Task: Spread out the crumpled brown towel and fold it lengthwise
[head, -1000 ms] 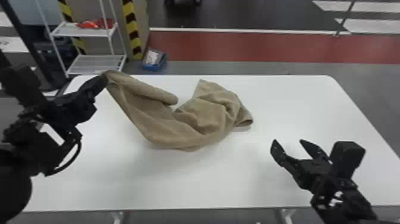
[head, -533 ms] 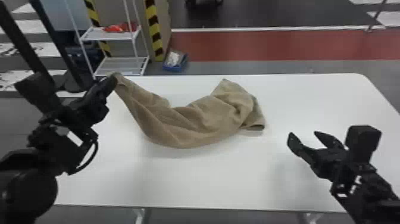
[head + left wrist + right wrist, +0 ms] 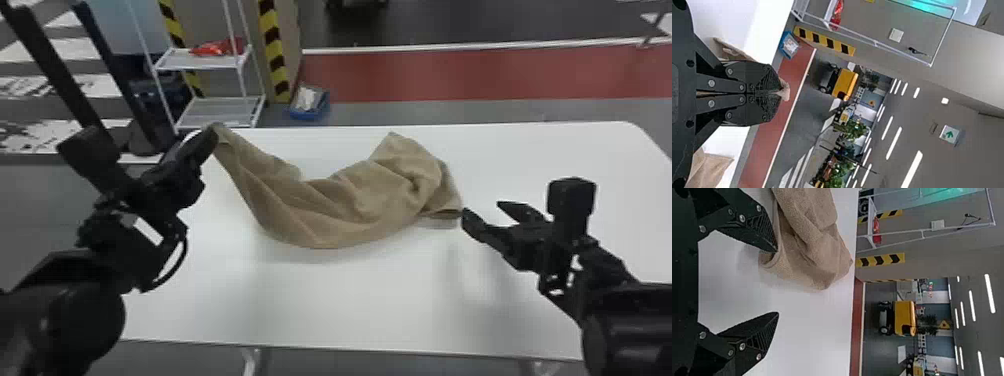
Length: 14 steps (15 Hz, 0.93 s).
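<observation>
One brown towel (image 3: 345, 210) lies crumpled on the white tabletop (image 3: 350, 310), not yet flat; take its middle in the head view as the centre of a clock. At ten o'clock the left gripper (image 3: 212, 134) has its jaws closed tight on a corner, a small tuft poking out past the tips in the left wrist view. From there the cloth slopes down in long soft folds, its lower edge bulging toward six o'clock. The far side bunches up into a peak between one and two o'clock, with a rumpled hollow and a turned-under hem near three.

Just by that hem, also at three o'clock, is the right gripper (image 3: 482, 210), its jaws wide apart and nothing between them; one tip overlaps the hem in the right wrist view, though I can't tell if they touch.

Beyond the tabletop, a white rack (image 3: 220, 107) with something red (image 3: 215, 48) on it stands between ten and eleven o'clock, and a blue box (image 3: 302, 116) sits on the floor between eleven and twelve
</observation>
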Tool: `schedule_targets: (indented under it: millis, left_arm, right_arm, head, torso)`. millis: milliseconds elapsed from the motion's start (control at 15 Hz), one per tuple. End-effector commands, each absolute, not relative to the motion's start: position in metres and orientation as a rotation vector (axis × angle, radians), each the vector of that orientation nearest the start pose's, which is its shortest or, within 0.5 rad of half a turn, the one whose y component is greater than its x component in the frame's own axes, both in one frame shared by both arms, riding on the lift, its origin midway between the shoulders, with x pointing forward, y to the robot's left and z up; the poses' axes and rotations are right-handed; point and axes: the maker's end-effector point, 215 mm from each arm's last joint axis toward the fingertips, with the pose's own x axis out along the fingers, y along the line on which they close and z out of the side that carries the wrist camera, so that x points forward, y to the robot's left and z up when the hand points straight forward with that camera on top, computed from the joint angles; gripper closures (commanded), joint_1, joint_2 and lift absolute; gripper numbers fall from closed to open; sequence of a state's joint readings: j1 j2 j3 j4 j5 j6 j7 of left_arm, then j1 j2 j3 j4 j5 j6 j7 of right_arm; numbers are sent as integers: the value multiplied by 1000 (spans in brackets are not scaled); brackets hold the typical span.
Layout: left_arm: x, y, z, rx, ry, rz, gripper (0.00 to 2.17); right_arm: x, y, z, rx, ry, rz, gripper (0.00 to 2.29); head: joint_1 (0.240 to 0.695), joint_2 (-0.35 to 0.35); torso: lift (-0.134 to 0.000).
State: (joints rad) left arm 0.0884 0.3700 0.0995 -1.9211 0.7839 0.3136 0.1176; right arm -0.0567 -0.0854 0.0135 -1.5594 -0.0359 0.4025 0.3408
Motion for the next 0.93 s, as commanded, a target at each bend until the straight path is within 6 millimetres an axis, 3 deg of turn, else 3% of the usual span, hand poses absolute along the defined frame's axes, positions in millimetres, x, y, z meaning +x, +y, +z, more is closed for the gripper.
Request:
schedule_targets:
  millis: [0, 400, 733, 867]
  left_arm:
    - [572, 322, -264, -362, 70, -33, 1345]
    - [574, 329, -261, -351, 57, -27, 1345]
    - [575, 334, -261, -353, 45, -19, 1345]
    - [575, 334, -261, -354, 45, -18, 1345]
  right_arm:
    - [595, -166, -432, -1, 367, 371, 407]
    - [600, -143, -452, -152, 459, 422, 475]
    - [603, -152, -464, -210, 491, 407, 475]
    - [609, -156, -467, -195, 503, 402, 711]
  head:
    - [695, 128]
    - [694, 163]
    - [695, 170]
    - [695, 169]
  torso:
    - [-120]
    - [-120]
    - [-120]
    - [-120]
